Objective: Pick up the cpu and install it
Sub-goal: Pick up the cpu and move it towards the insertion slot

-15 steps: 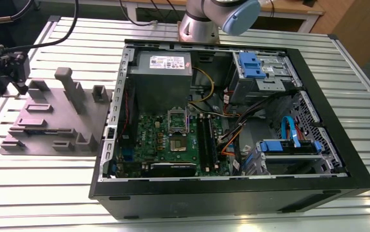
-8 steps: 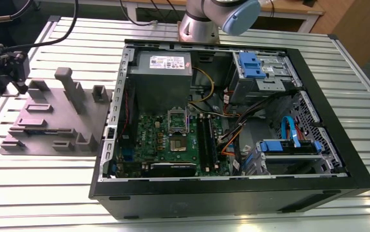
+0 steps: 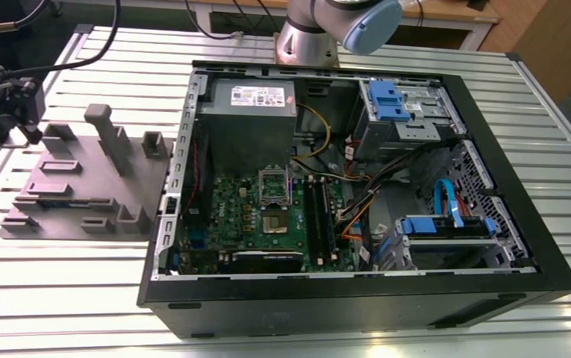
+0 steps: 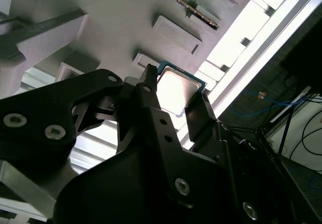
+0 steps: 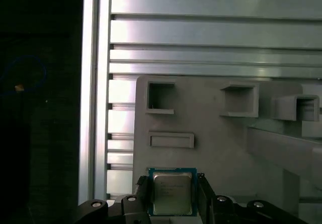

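A slatted metal table carries an open computer case at centre and a grey block at the exterior view's left. The arm rises at upper centre. In both wrist views the gripper is over the block, fingers clamped against opposite edges of the cpu.

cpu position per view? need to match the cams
Exterior view: cpu too small to tell; the gripper is at the grey block's edge on the exterior view's left.
Second wrist view: cpu held in the gripper, against the grey block.
First wrist view: cpu in the gripper, at the grey block's edge.
Shared landmark: the grey block.
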Available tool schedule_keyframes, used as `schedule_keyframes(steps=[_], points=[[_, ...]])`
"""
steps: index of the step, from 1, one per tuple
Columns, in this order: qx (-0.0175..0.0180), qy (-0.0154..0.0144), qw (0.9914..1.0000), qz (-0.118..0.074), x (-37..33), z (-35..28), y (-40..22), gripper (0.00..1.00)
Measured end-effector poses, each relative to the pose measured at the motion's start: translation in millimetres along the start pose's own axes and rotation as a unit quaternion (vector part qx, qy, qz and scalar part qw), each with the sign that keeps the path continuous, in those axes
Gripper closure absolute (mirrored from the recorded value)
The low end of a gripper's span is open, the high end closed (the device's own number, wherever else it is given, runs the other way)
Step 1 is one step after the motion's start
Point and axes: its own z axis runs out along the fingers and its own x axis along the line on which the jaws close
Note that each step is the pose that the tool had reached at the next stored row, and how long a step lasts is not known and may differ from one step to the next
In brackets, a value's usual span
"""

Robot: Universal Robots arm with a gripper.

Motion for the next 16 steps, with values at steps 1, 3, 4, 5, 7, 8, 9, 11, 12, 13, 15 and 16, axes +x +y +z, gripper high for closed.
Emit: schedule_keyframes(steps=[1,3,4,5,7,8,9,11,12,13,15,16], points=[[-0.0001,-0.0001,1.00000,0.000,0.0,-0.6,0.0,0.53],[-0.0001,-0.0001,1.00000,0.000,0.0,-2.2,0.2,0.53],[0.0000,-0.0001,1.00000,0.000,0.0,-3.4,0.2,0.53],[0.0000,-0.0001,1.00000,0.000,0.0,-4.8,0.2,0.53],[-0.0001,-0.0001,1.00000,0.000,0.0,-7.5,0.3,0.53],[-0.0001,-0.0001,1.00000,0.000,0.0,-8.5,0.3,0.53],[-0.0001,-0.0001,1.00000,0.000,0.0,-9.5,0.3,0.53],[0.0000,-0.0001,1.00000,0.000,0.0,-11.2,0.4,0.53],[-0.0001,-0.0001,1.00000,0.000,0.0,-11.7,0.4,0.53],[-0.0001,-0.0002,1.00000,0.000,0.0,-12.0,0.4,0.53],[-0.0001,-0.0001,1.00000,0.001,-0.1,-12.9,0.4,0.53],[-0.0001,-0.0001,1.00000,0.001,-0.1,-13.3,0.4,0.53]])
